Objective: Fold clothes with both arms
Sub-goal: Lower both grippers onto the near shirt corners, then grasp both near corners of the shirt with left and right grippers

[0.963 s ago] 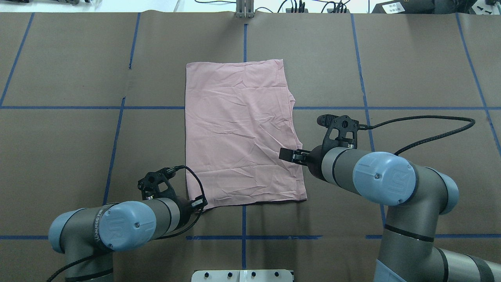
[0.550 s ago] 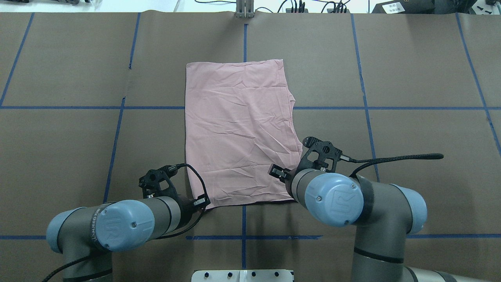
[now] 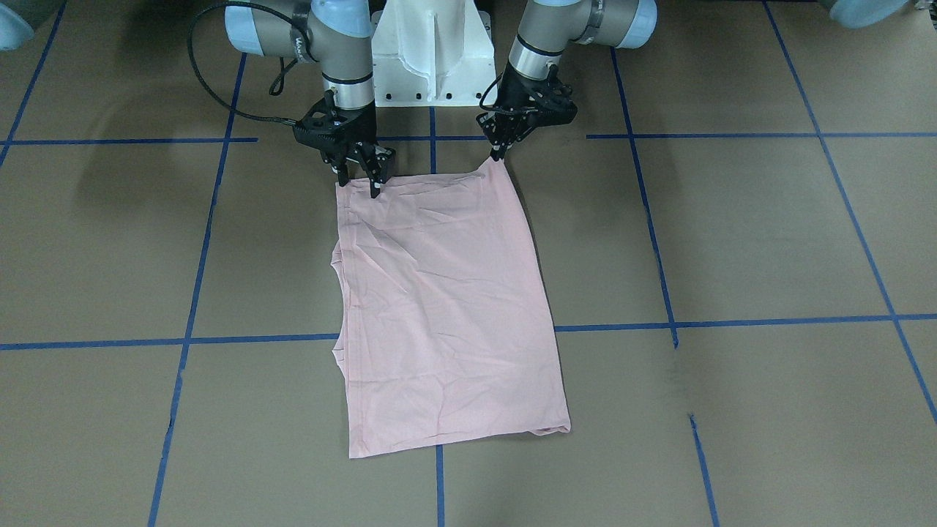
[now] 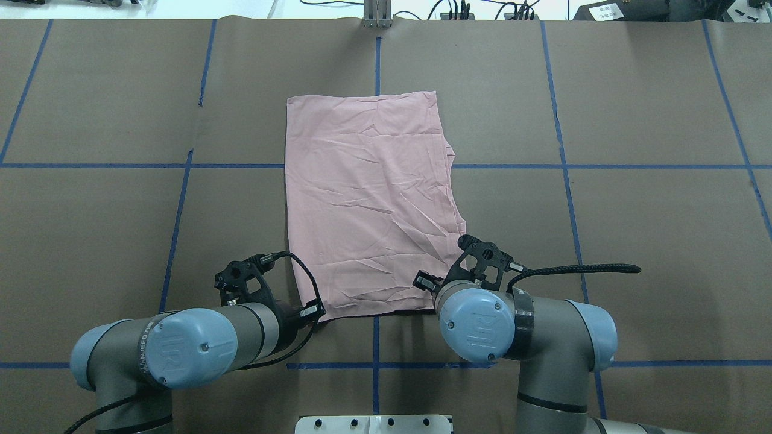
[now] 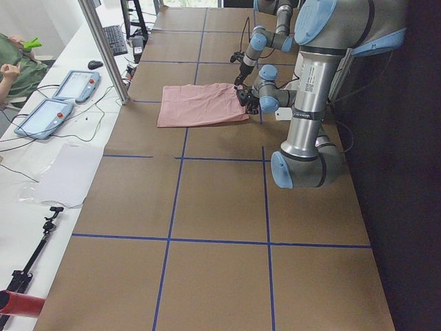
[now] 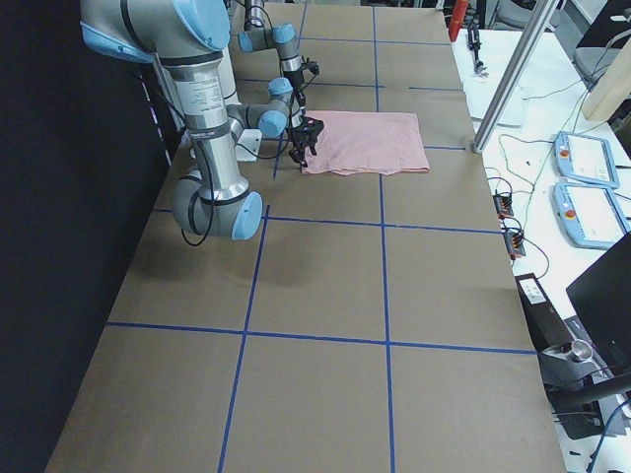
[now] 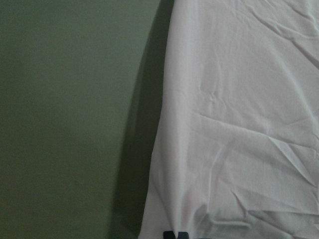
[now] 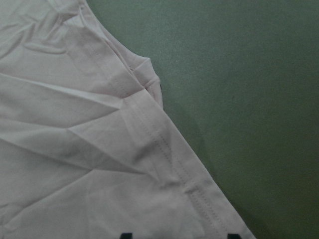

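Note:
The pale pink T-shirt (image 4: 368, 199) lies folded into a long rectangle on the brown table, plain side up, its short edge toward the robot. My left gripper (image 4: 310, 312) is shut on the near left corner, which rises in a small peak to the left gripper (image 3: 498, 154). In the left wrist view the shirt (image 7: 239, 124) puckers at the closed tips. My right gripper (image 3: 359, 183) stands open over the near right corner of the shirt (image 3: 439, 307). The right wrist view shows the hem (image 8: 164, 159) between spread tips.
The white pedestal block (image 3: 432, 51) stands just behind both grippers. Blue tape lines (image 4: 376, 337) grid the brown table cover. An operators' bench with tablets (image 5: 41, 114) and a metal post (image 5: 103, 48) runs along the far side, with a person (image 5: 10, 65) seated there.
The right arm swung back toward the robot along the shirt's right edge and now stands over the near right corner. The left arm has hardly moved.

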{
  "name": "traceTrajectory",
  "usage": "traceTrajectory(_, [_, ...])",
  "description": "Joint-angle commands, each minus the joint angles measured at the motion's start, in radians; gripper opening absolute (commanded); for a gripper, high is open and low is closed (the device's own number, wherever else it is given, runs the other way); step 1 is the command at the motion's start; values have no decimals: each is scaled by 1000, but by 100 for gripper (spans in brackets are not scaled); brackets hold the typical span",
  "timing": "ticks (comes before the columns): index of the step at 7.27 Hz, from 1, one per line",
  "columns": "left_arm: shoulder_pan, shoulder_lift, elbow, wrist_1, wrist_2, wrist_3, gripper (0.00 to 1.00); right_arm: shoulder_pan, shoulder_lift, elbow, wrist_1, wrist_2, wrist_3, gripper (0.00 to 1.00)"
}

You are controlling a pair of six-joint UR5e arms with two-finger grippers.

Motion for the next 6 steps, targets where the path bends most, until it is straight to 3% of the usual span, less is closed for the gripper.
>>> traceTrajectory(1, [2,0,0,-1,1,0,0,-5,39,-29,-32,-3,6,69])
traceTrajectory(4, [2,0,0,-1,1,0,0,-12,55,-38,-41,-3,6,65])
traceTrajectory(5, [2,0,0,-3,1,0,0,-15,53,-40,-41,-3,6,54])
traceTrajectory(6, [2,0,0,-3,1,0,0,-17,52,-51,-43,-3,4,50])
